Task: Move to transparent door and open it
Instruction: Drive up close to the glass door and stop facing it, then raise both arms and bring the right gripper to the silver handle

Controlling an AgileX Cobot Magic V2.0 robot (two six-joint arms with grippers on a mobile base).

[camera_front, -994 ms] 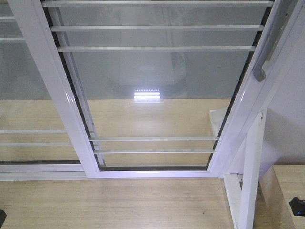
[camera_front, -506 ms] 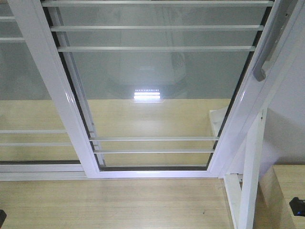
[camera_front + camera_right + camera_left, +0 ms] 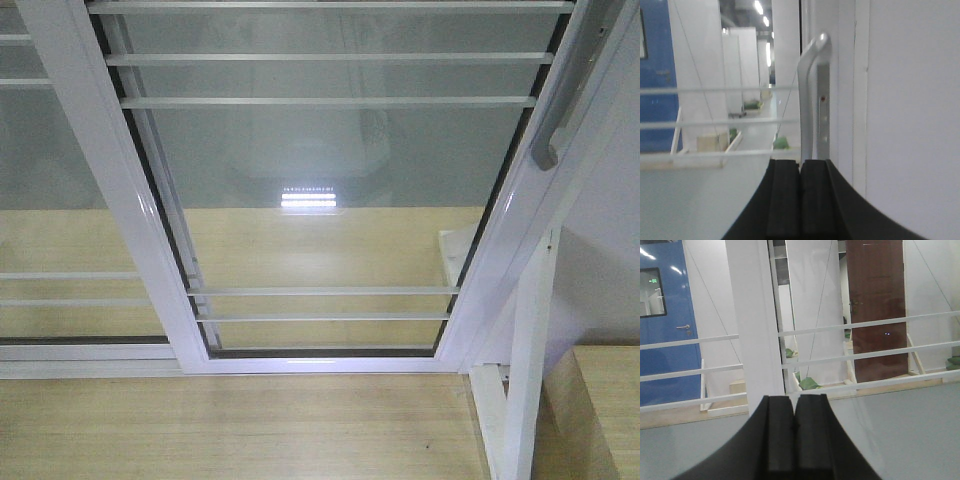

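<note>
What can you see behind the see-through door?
Through the door: a blue door, a brown door, white pillars and green plants. The door's white frame hides whatever stands right behind it.

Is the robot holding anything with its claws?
Nothing. The left claw and right claw are both shut and empty; the grey handle is untouched.

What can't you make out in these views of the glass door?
Front view: the handle on the transparent door is cut off by the top edge; neither arm shows.
Right wrist view: blurred; the right gripper hides the handle's lower end.
Left wrist view: the left gripper covers the bottom centre; no handle shows.
</note>
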